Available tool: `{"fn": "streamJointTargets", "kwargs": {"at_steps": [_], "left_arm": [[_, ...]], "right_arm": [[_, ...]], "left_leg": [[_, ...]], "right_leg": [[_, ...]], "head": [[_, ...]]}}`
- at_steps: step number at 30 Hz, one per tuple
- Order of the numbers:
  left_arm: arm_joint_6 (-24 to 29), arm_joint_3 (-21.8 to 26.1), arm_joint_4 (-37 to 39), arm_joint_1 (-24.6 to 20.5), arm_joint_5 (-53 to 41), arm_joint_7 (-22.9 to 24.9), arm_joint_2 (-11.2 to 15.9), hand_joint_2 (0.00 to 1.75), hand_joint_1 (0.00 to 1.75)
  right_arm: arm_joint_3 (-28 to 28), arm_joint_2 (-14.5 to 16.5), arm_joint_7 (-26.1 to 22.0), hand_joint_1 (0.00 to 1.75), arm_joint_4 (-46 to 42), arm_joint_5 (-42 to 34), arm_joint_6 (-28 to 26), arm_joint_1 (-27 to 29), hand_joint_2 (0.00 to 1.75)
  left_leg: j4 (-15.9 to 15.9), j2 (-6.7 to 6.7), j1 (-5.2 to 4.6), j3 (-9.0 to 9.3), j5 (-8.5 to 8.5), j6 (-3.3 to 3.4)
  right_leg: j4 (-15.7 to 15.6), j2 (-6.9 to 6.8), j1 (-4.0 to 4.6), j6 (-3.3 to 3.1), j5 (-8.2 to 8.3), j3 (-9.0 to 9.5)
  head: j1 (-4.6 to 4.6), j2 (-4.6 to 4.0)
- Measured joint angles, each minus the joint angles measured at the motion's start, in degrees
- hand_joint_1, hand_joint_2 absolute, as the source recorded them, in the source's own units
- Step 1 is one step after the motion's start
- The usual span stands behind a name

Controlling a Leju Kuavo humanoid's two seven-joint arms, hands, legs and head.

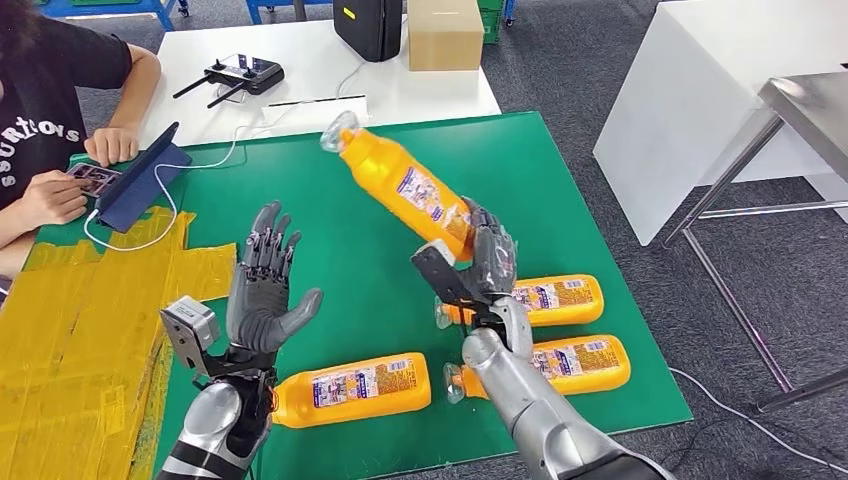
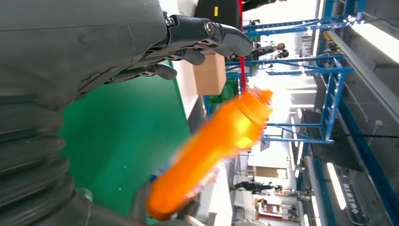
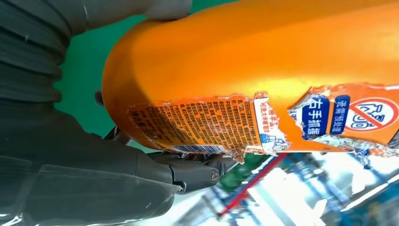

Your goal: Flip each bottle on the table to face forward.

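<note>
**Gripping an orange bottle above the mat**

Gripping is done by the right hand (image 1: 487, 262), closed around the base of a glossy orange plastic bottle (image 1: 405, 186) that is raised over the green mat (image 1: 560, 180), clear cap tilted away. Its paper label (image 3: 207, 123) is seen torn and ragged. The left hand (image 1: 262, 295) is held empty, fingers spread. Three matching bottles (image 1: 350, 388) (image 1: 555, 298) (image 1: 580, 364) are laid flat on the mat.
</note>
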Motion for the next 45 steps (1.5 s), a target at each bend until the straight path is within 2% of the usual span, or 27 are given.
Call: {"fn": "streamJointTargets", "kwargs": {"at_steps": [6,11,22,27,35,45], "left_arm": [[0.0,0.04,-0.67,0.98,-0.61,0.28,0.0,1.75,0.0],[-1.46,0.05,-0.77,1.38,-0.28,0.75,0.0,1.75,0.0],[-2.32,0.05,-0.79,1.44,0.45,0.87,0.05,1.75,0.0],[-4.16,-0.04,-0.79,1.38,2.39,1.0,0.15,1.75,0.0],[-5.46,-0.39,-0.79,0.88,4.66,1.21,0.3,1.75,0.0],[-5.59,-0.58,-0.76,0.26,5.54,1.23,0.35,1.75,0.0]], "right_arm": [[-2.71,-0.02,-3.41,1.75,-6.09,-6.27,3.68,3.89,1.75],[-2.54,0.39,-5.61,1.75,-13.04,-12.0,11.39,8.15,1.75],[-1.8,0.62,-6.27,1.75,-18.85,-13.26,13.92,10.97,1.75],[2.85,0.62,-7.35,1.75,-22.21,-13.36,17.3,13.59,1.75],[9.49,0.62,-8.35,1.75,-22.97,-11.32,16.6,15.09,1.75],[18.23,1.06,-6.82,1.75,-20.38,-1.41,14.4,14.2,1.75]], "left_leg": [[0.0,-0.01,0.0,-0.01,0.0,0.0],[-0.01,-0.01,0.01,-0.02,-0.01,0.0],[-0.01,-0.01,0.0,-0.02,0.0,0.0],[-0.01,0.0,0.01,-0.04,-0.01,0.0],[-0.01,0.0,0.01,-0.05,0.0,0.0],[-0.02,0.0,0.02,-0.07,0.0,-0.01]], "right_leg": [[0.0,0.0,0.0,0.0,0.0,-0.01],[0.0,0.0,0.0,0.0,0.0,-0.02],[0.0,0.0,0.0,0.0,0.0,-0.02],[0.0,0.01,0.01,-0.01,-0.01,-0.06],[0.0,0.01,0.0,-0.01,-0.01,-0.06],[0.01,0.01,0.01,-0.01,-0.01,-0.08]], "head": [[-0.01,0.0],[-0.01,0.0],[-0.01,0.0],[-0.01,0.01],[-0.01,0.0],[-0.01,0.0]]}}
